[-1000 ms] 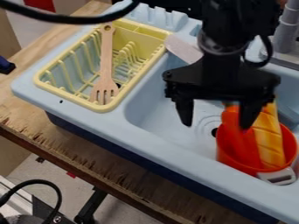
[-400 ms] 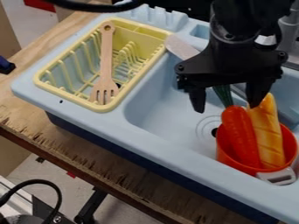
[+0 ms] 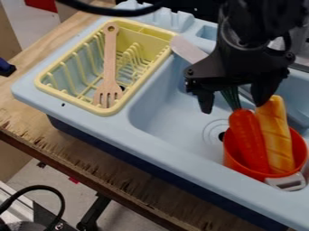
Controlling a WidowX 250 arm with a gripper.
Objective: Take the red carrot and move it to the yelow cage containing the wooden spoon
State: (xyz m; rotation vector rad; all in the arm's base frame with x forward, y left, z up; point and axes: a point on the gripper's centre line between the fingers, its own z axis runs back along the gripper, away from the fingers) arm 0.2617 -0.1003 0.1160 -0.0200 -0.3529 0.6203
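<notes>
I have the gripper spread and empty by the green top of the red carrot, whose body slants down and slightly right in view, into the orange-red pot.

Table: plywood-brown wooden tabletop, set diagonally, front edge dark and splintered. Floor: pale grey, speckled, seen below the table and at upper left. Upper left: flat red patch; tan upright panel at left edge. On floor, below table edge: small red scrap. Lower left: looped black cable. Light: soft, even.
</notes>
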